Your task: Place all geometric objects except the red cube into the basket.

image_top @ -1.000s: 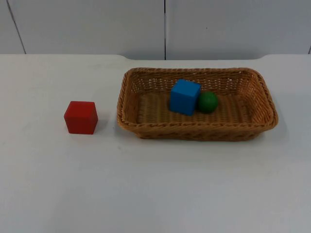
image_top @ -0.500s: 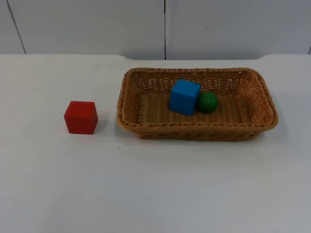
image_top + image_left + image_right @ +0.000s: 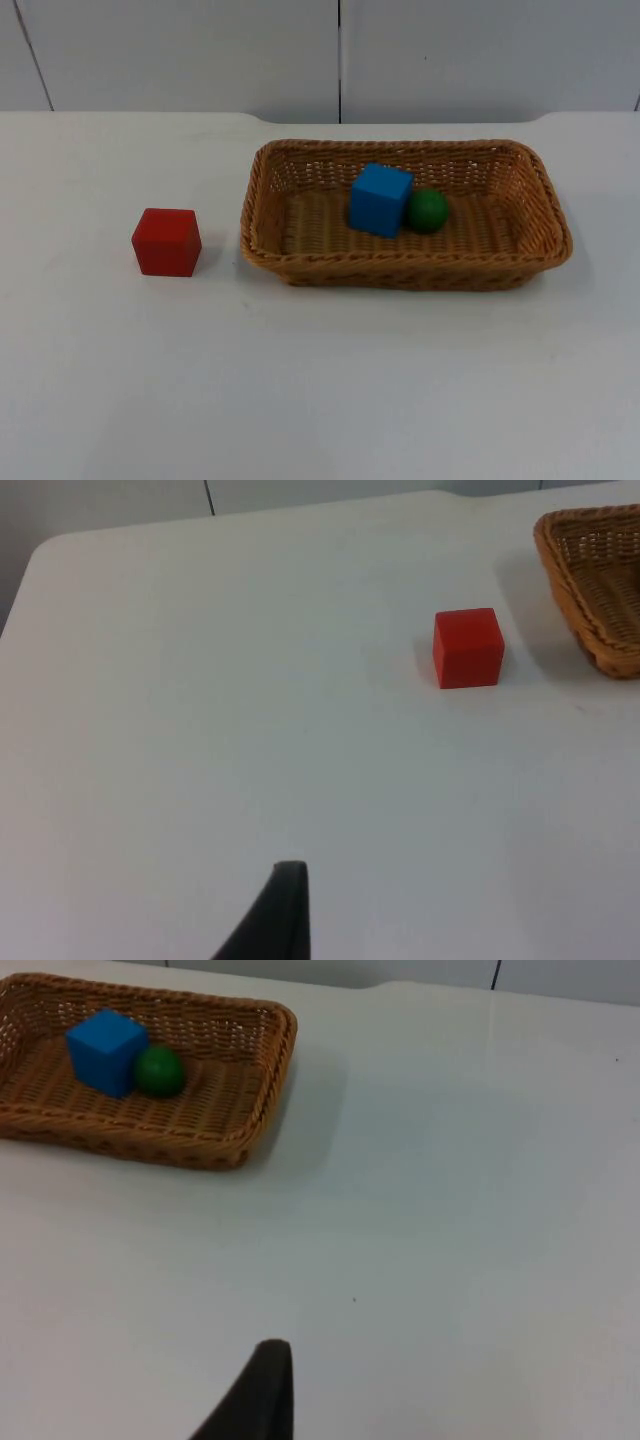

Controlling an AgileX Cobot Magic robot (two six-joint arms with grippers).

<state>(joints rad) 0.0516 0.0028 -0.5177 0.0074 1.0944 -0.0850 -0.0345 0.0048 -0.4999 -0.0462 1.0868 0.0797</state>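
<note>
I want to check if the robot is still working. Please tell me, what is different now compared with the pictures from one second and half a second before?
Nothing has visibly changed. The blue cube and the green ball lie side by side in the basket, and the red cube stands on the table to the basket's left, all where they were.

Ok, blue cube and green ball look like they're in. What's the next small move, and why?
Probably none beyond keeping both arms parked. The blue cube and green ball lie side by side inside the basket, and the red cube sits on the table apart from it, as asked. The job looks done.
</note>
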